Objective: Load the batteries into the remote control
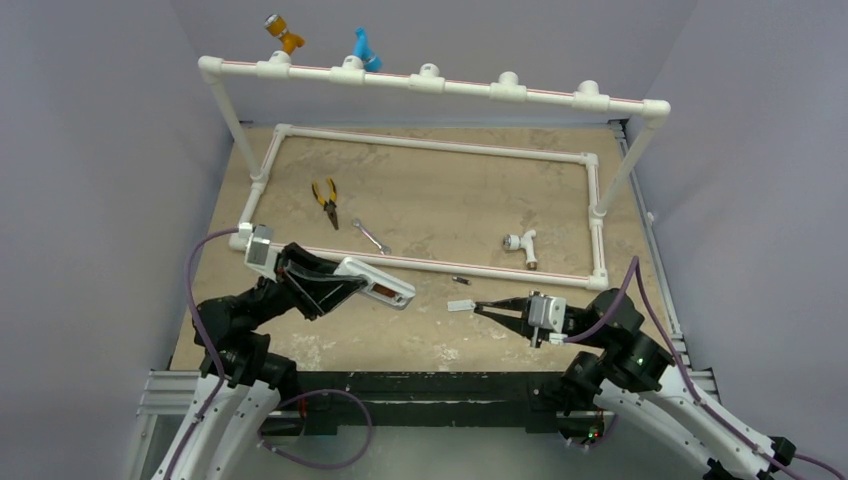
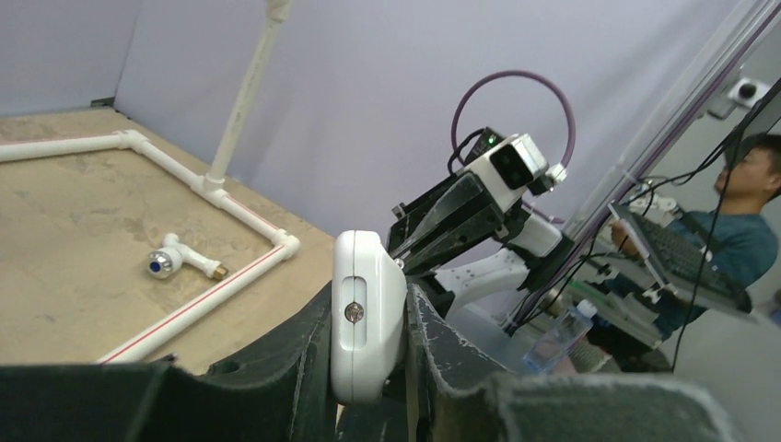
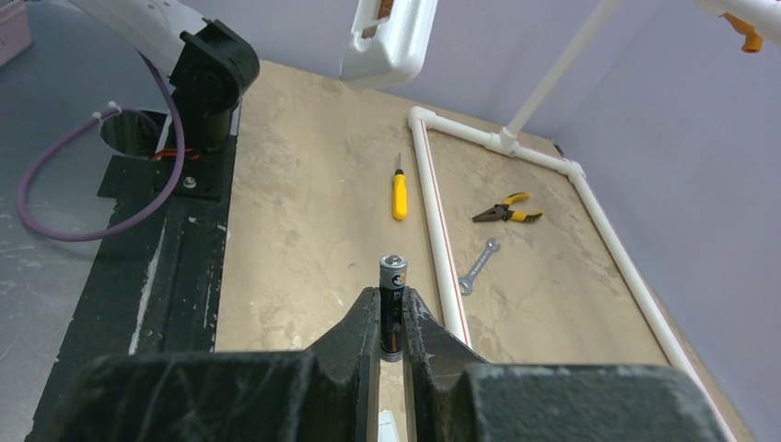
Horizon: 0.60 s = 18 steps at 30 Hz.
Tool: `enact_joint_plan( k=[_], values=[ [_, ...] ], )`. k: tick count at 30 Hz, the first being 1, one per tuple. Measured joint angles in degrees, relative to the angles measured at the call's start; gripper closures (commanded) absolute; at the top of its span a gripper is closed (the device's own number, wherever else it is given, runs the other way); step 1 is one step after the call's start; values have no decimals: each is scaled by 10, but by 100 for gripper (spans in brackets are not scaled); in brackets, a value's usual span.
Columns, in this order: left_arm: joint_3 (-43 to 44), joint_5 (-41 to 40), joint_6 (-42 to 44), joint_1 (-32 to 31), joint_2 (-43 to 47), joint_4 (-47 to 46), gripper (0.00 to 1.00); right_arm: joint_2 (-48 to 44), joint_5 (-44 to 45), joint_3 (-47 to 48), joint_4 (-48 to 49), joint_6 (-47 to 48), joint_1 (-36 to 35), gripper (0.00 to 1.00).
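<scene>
Clamping slim remote control [image 2: 368, 276] — left end effector [image 2: 370, 327]; right end effector [image 3: 391, 311] pinches cylindrical battery [image 3: 393, 276].

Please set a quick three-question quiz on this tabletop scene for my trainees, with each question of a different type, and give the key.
1. True or false: the left tool is shut on the remote control.
2. Multiple choice: what is the right tool gripping? A) the wrench B) a battery C) the screwdriver
3. Fill in the blank: the yellow-handled pliers lie ___ the white pipe frame on the table (inside or outside).

Key: 1 true; 2 B; 3 inside.
</scene>
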<state>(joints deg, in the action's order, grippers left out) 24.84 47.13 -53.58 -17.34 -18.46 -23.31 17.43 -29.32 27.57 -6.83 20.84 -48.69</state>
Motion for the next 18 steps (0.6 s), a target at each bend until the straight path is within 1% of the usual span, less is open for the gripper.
enact_joint_plan(
  k=[6,11,13,16,18],
  values=[
    [-21,-36,-113,0,10,-37,100,-2,4,-7,0,-3,0,100],
    [-48,-44,-163,0,15,-57,100,-2,5,-8,5,-13,0,100],
    [-49,-47,-166,-1,14,-36,100,-2,2,-14,28,-36,0,100],
    [-47,-59,-155,-6,5,33,100,10,-5,-27,77,-84,0,100],
    [-47,-73,-144,-12,-17,87,100,36,-7,-32,112,-125,0,100]
  ],
)
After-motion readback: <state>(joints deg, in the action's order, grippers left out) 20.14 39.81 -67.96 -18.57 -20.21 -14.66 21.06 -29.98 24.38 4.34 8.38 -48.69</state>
